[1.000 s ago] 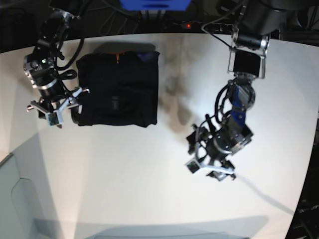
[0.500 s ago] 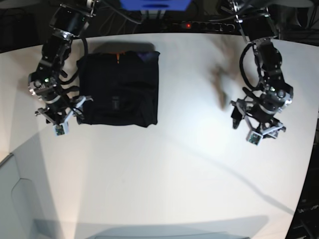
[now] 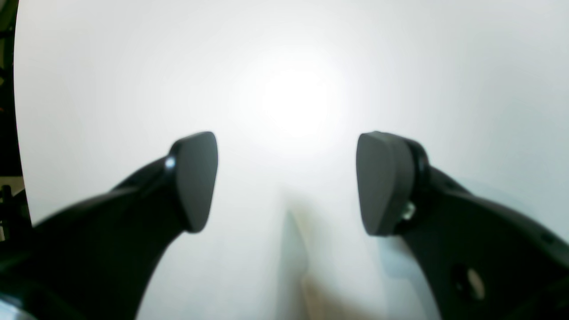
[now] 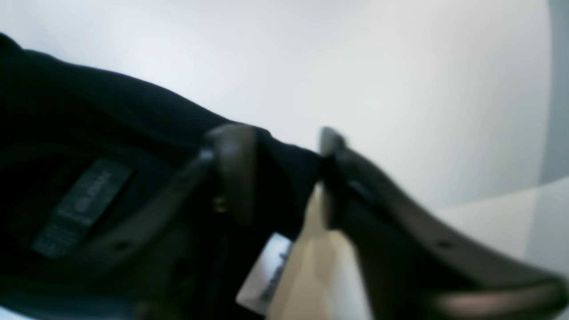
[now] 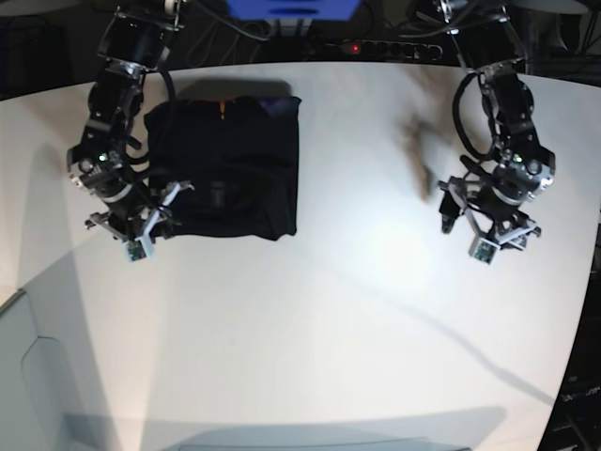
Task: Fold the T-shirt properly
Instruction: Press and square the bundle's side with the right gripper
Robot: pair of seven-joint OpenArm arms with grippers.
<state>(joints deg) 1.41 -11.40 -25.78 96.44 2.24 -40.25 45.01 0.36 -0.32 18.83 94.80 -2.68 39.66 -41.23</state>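
White hem tag (image 4: 264, 275) — right wrist only

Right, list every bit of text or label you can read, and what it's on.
Nothing can be read.
Dark label on the T-shirt: printed lines, too blurred to read.
White tag at the shirt's edge: dark print, too blurred to read.
Orange label at the collar: too small to read.

Both arms are black with looping black cables, and each gripper (image 3: 286, 182) carries dark, rounded pads (image 3: 195, 178).
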